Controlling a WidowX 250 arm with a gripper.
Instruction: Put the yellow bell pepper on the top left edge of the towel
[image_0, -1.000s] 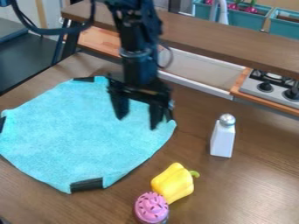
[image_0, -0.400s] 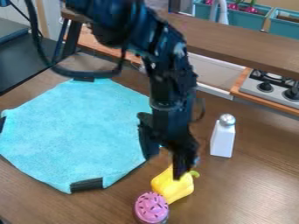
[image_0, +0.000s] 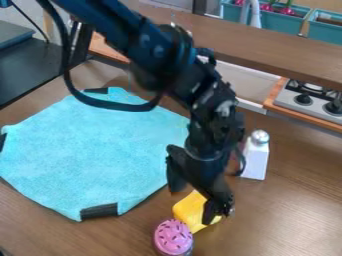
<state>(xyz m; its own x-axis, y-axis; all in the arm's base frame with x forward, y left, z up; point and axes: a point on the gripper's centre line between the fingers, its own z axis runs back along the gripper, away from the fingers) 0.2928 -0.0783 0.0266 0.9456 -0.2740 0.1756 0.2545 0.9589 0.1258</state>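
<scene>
Gripper (image_0: 194, 202) hangs lower ctr of frame, jaws spread: one finger by the towel's lower R edge, the other in front of the R part of the pepper (image_0: 189, 211), nothing pinched btwn. Pepper's on the table (image_0: 280, 220), lower ctr, off the towel (image_0: 87, 155), w/ the pink cupcake (image_0: 174, 237) just below-L of it. Towel lies flat, L half of pic; white shaker (image_0: 254, 161) upright, R of ctr, partly behind the arm.

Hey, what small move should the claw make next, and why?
I'd probably lower the claw slightly around the yellow bell pepper: the claw appears open above it, and the pepper lies on the wooden table, off the turquoise towel, beside the toy cupcake.
</scene>
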